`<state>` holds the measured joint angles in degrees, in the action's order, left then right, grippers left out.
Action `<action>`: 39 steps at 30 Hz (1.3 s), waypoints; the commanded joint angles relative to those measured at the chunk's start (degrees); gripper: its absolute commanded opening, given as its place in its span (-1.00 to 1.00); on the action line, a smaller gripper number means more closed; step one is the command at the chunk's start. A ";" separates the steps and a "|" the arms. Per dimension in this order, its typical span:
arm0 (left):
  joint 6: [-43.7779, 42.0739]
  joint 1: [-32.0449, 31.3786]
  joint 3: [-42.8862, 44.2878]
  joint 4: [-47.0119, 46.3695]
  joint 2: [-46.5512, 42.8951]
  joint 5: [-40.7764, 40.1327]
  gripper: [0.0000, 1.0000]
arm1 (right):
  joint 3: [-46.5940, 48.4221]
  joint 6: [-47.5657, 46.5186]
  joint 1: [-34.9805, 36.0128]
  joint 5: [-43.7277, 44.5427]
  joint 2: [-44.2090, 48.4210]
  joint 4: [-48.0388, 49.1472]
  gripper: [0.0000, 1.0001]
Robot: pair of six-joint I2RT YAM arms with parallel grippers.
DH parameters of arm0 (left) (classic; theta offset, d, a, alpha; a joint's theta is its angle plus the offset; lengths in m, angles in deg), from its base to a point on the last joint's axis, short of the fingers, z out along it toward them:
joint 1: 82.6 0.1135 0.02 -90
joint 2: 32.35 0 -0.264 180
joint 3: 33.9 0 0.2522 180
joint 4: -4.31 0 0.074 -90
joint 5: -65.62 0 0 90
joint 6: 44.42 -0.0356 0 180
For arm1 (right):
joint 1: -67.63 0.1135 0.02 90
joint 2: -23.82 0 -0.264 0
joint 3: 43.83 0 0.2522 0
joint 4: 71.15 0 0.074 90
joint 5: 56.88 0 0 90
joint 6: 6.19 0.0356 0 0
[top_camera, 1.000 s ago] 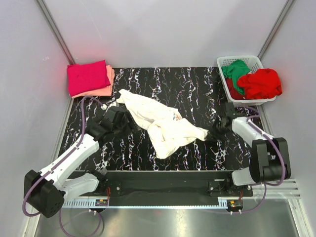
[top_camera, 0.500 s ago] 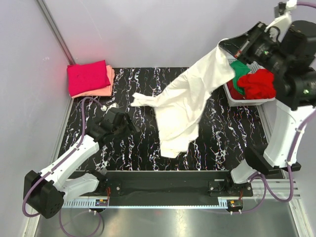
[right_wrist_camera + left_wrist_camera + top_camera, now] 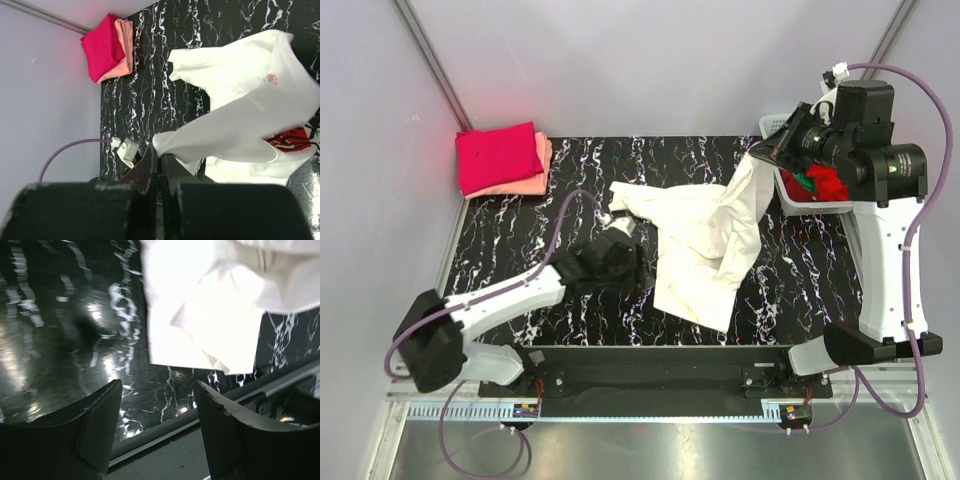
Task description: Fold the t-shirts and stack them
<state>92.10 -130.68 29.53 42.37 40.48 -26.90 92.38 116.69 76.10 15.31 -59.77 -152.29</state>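
Observation:
The white t-shirt [image 3: 705,240] hangs from my right gripper [image 3: 767,150], which is raised beside the basket and shut on a fold of its edge [image 3: 161,150]. The lower part of the shirt lies crumpled on the black marbled table [image 3: 570,190]. Its red print [image 3: 290,137] shows in the right wrist view. My left gripper [image 3: 638,270] is low over the table just left of the shirt, open and holding nothing [image 3: 159,390]; the white cloth [image 3: 200,315] lies ahead of its fingers [image 3: 100,420]. The folded magenta t-shirt [image 3: 498,155] rests on the salmon-pink one [image 3: 535,182] at the back left.
A white slatted basket [image 3: 775,122] at the back right holds the red [image 3: 830,183] and green [image 3: 803,180] t-shirts, mostly hidden by my right arm. Grey walls close in the table's left, back and right. The table's near rail [image 3: 210,410] is just below the left fingers.
My right gripper lifted the white t-shirt off the table, swung it high to the back right, then came down somewhat. My left arm moved right toward the shirt, its jaws narrowing a little.

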 commanded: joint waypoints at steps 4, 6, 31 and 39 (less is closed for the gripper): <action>-4.24 -4.83 4.63 -12.52 10.45 3.57 0.19 | 0.15 -3.53 -0.29 6.19 3.08 0.32 -1.00; -4.51 -5.45 6.74 -11.73 13.37 3.58 0.15 | -0.46 -3.97 -0.56 6.64 3.17 0.23 -1.00; -4.95 -7.03 17.21 -9.79 32.54 3.58 -0.14 | -5.47 -4.49 -1.79 5.32 6.16 1.37 -1.00; -6.01 -7.82 20.11 -7.07 34.65 1.29 -0.26 | -6.53 -4.32 -1.79 4.97 6.42 1.63 -1.00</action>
<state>87.27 -138.08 47.04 35.48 73.75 -23.89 85.89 112.91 74.59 21.43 -55.18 -153.29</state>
